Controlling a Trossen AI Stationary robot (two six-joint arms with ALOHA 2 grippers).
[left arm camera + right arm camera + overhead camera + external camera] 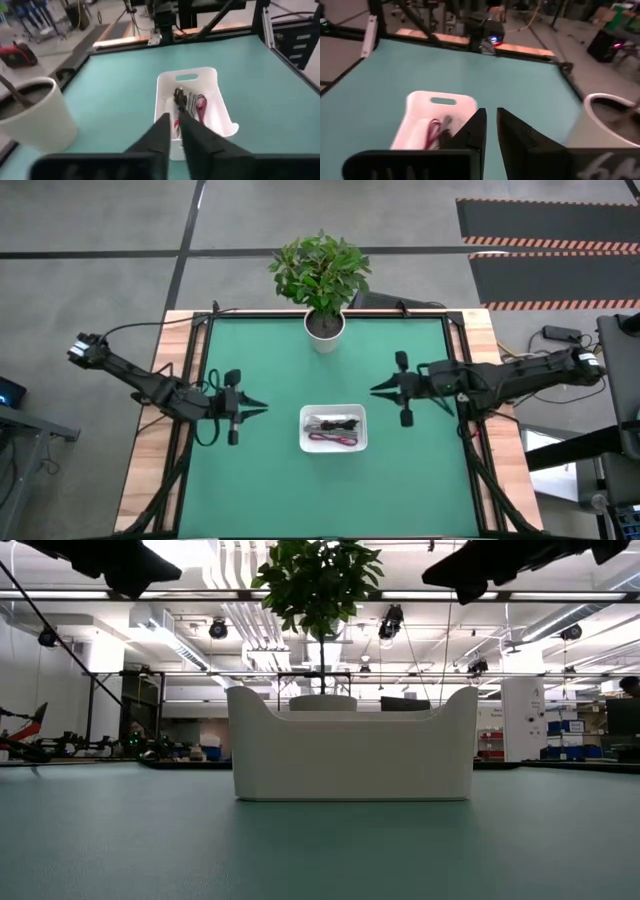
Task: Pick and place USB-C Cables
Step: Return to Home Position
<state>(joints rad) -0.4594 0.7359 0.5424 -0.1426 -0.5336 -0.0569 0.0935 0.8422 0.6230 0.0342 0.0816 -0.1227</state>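
On the green desk (420, 480), the cables (334, 431) lie inside the white tray (304, 430) with none outside it, while the left hand (262, 408) and right hand (374, 390) hang empty either side, fingers nearly together, so only parking the arms seems undone.

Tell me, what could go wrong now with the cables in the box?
The left hand and right hand hang on either side of the box; a low swing could bump it and spill the cables. The tall plant stands nearby, so a wide arm move might tip it.
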